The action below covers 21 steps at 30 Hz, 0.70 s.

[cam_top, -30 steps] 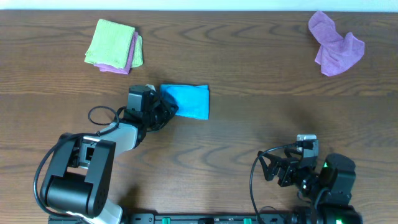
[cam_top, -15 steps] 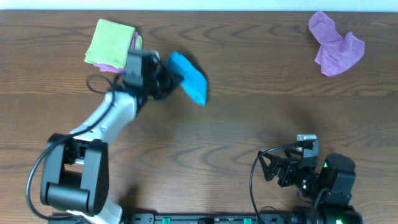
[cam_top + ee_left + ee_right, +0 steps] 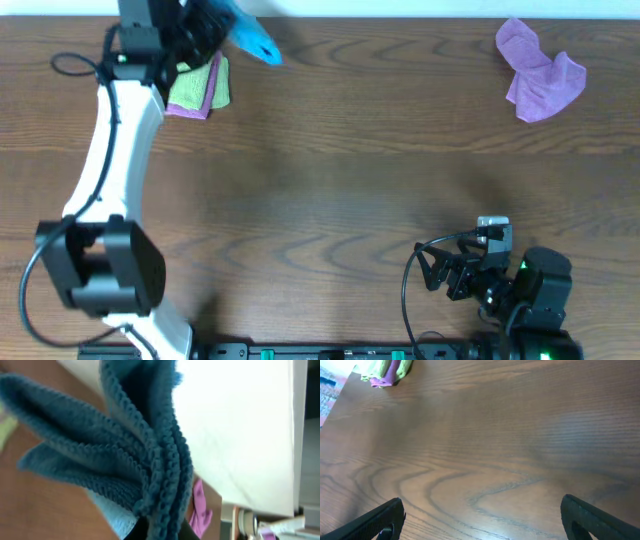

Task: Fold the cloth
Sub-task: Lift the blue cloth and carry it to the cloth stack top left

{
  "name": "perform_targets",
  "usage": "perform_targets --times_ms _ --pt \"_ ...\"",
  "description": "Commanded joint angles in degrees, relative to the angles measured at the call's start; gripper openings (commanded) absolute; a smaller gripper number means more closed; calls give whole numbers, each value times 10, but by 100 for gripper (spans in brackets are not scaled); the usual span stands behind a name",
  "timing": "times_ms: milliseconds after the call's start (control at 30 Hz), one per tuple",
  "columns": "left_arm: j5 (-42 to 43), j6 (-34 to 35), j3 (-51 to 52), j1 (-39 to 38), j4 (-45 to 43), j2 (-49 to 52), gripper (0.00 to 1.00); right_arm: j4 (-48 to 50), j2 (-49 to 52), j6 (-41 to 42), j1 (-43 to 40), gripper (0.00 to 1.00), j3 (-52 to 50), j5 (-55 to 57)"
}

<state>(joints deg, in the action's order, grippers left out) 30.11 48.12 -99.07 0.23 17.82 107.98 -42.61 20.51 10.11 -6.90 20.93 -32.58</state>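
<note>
The folded sky-blue cloth [image 3: 248, 31] hangs in the air over the table's far left edge, with my left gripper [image 3: 207, 24] shut on it. In the left wrist view the cloth [image 3: 125, 460] fills much of the left half of the frame, its stacked hems pinched at the bottom by the left gripper [image 3: 160, 532]. That arm is stretched far back, above the stacked cloths. My right gripper [image 3: 437, 270] rests near the front right, open. In the right wrist view the right gripper [image 3: 482, 515] has only bare wood between its fingers [image 3: 375, 522].
A lime-green cloth on a lilac one forms a stack [image 3: 190, 88] at the back left, partly under the left arm; the stack [image 3: 387, 370] also shows in the right wrist view. A crumpled lilac cloth [image 3: 540, 70] lies at the back right. The wooden table [image 3: 350, 180] ends at a white wall.
The left arm has lifted the blue cloth off the middle of the table and swung it back and left, up beside the green and lilac stack. The right arm has stayed put.
</note>
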Motion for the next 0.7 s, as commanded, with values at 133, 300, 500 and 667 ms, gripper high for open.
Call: perform_targets --times_ms 133,300,500,667 --pt "-41 -10 -96 44 4 71 6 -1 -3 6 -4 99 -1 -2" --pt "-90 -19 -124 63 3 83 6 -1 -3 6 -4 99 -1 -2" --pt "-144 -35 -124 66 3 86 6 -1 -3 6 -4 99 -1 -2" --pt "-173 -38 -124 65 -4 97 6 -1 -3 6 -4 99 -1 -2"
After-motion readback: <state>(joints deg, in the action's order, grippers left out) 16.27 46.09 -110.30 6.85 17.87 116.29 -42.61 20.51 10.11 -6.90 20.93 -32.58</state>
